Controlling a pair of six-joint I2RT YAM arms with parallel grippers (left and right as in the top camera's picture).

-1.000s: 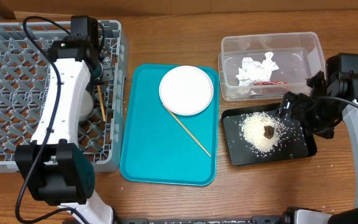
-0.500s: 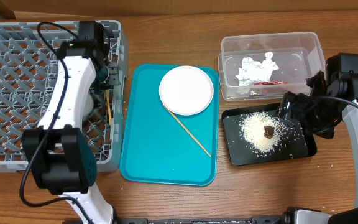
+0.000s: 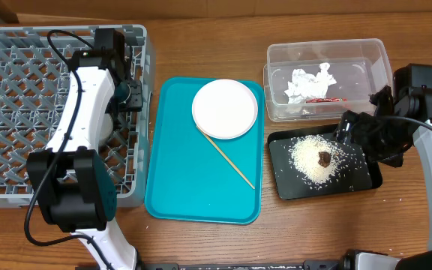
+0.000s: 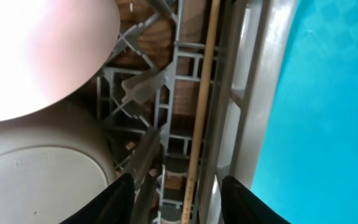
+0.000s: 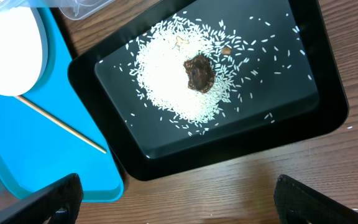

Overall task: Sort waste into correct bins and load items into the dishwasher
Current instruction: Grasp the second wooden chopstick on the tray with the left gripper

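- Two dark fingers of the left gripper stand apart at the bottom of the wrist view; neither touches anything, so it is open and holds nothing.
- Between them runs a thin wooden chopstick, lying lengthwise against the inside of the right wall of the large grey plastic lattice dish rack.
- A second ago the overhead view showed this chopstick slanting beside the arm further down the rack. The arm has since shifted down and right towards that wall, and from above the stick can no longer be made out.
- That points to the chopstick having been released, so it counts as loaded.
- At the left of the wrist view, a small pinkish bowl and a whitish round dish already sit in the rack.
- Outward, in mid-frame overhead, the teal serving tray carries the round white plate and the second wooden chopstick; both are left to load.
- Upper right, the clear plastic tub holds the crumpled white napkin and the red-and-white wrapper.
- The right gripper, fingers spread wide and empty, has not moved; it hovers over the shallow black tray, which holds loose white rice and the dark brown lump.
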